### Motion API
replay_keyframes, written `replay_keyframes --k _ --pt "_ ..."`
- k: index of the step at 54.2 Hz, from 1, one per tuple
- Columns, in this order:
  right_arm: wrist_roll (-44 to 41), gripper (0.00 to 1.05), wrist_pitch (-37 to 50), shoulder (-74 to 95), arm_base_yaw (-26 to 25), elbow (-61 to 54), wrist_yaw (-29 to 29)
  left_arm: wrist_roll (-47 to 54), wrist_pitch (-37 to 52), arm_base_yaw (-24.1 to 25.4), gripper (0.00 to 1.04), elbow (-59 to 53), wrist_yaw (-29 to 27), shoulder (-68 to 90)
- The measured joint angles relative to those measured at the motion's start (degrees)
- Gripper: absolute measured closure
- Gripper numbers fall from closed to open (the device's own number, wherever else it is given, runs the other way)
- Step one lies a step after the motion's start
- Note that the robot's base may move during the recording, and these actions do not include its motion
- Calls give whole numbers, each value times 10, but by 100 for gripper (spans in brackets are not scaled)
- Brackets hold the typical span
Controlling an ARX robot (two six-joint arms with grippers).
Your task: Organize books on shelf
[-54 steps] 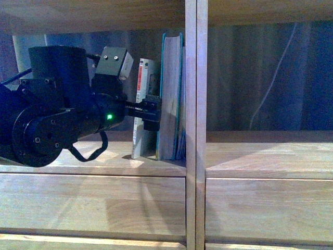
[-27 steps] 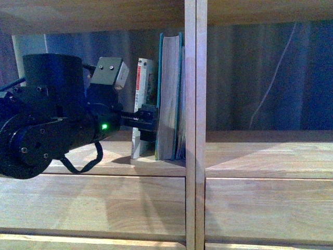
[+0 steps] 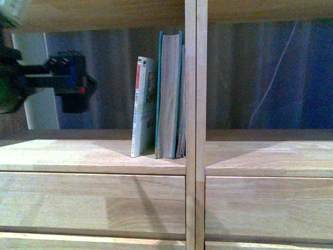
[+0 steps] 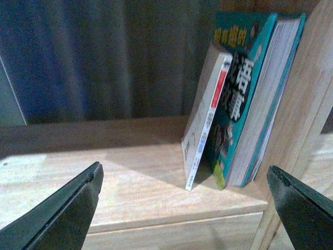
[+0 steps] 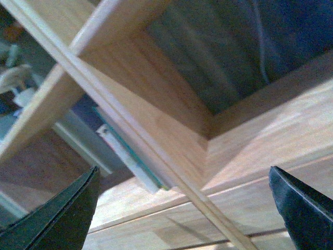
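A thin white paperback (image 3: 143,107) with a red-white spine leans against a taller teal book (image 3: 170,96). The teal book stands upright against the central divider (image 3: 196,125) of the light-wood shelf (image 3: 78,156). My left gripper (image 3: 73,88) is a dark blur at the far left, well clear of the books. In the left wrist view my left gripper (image 4: 183,171) is open and empty, with the paperback (image 4: 208,120) and the teal book (image 4: 252,88) ahead of it. My right gripper (image 5: 183,172) is open and empty in front of the divider (image 5: 130,120). The teal book (image 5: 127,156) shows behind that divider.
Plain drawer fronts (image 3: 93,200) lie below the shelf board. The right compartment's board (image 3: 270,153) carries nothing that I see. A thin white cable (image 3: 270,78) hangs behind it. A white panel (image 3: 39,83) stands behind the left compartment.
My left arm has pulled back to the left, away from the books. The paperback, which the gripper was at, now stands free, leaning on the teal book.
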Motion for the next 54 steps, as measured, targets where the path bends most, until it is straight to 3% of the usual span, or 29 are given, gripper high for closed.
replay_keyframes --k 6,11,17,22,29,36,46,49,54 --pt "-5 7 -3 0 -2 -3 0 -1 -5 -2 9 -1 -19 -7" --pt "-7 7 -3 -2 -2 -3 0 -2 -9 -4 24 -43 -138 -27" --pt "-15 7 -7 -3 -3 -3 5 -3 22 14 42 -118 -156 -67" --pt "-137 21 -101 -22 -4 1 23 -3 46 27 58 -176 -143 -102" --pt "-306 42 -111 -51 -47 -39 -15 -4 67 41 79 -242 -127 -142" --pt "-364 62 -102 -77 -53 -76 -20 -4 78 54 101 -292 -115 -176" --pt "-388 102 -97 -123 -54 -130 -20 -5 82 74 102 -363 -95 -244" --pt "-391 101 -97 -133 -54 -138 -20 -4 81 94 102 -376 -63 -259" --pt "-393 102 -99 -150 -54 -151 -20 -5 74 115 102 -395 -59 -286"
